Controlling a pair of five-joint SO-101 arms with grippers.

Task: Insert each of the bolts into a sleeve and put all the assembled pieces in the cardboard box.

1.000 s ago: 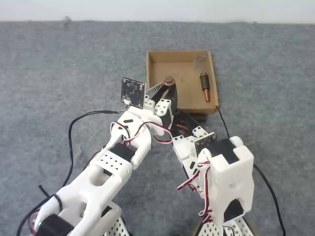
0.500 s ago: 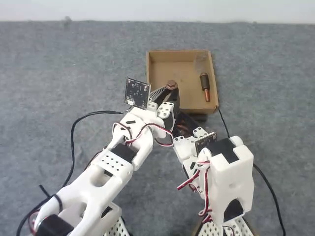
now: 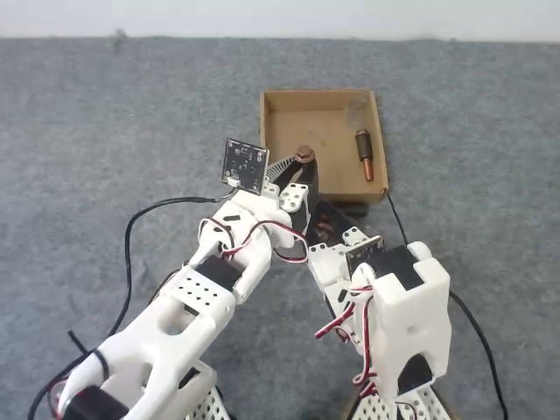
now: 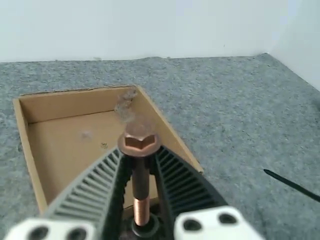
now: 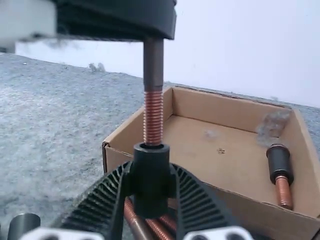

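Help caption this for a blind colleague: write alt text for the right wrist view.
The right gripper clamps a black sleeve upright, with the threaded end of a copper bolt set in its top. Behind, a cardboard box holds one assembled piece.

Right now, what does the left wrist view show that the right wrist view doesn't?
Left wrist, not right: the hex head of the bolt; a black cable. Right wrist, not left: the right pincer clamping the black sleeve, the assembled piece in the cardboard box, spare bolts. Both: the bolt's thread, the left pincer, that box.
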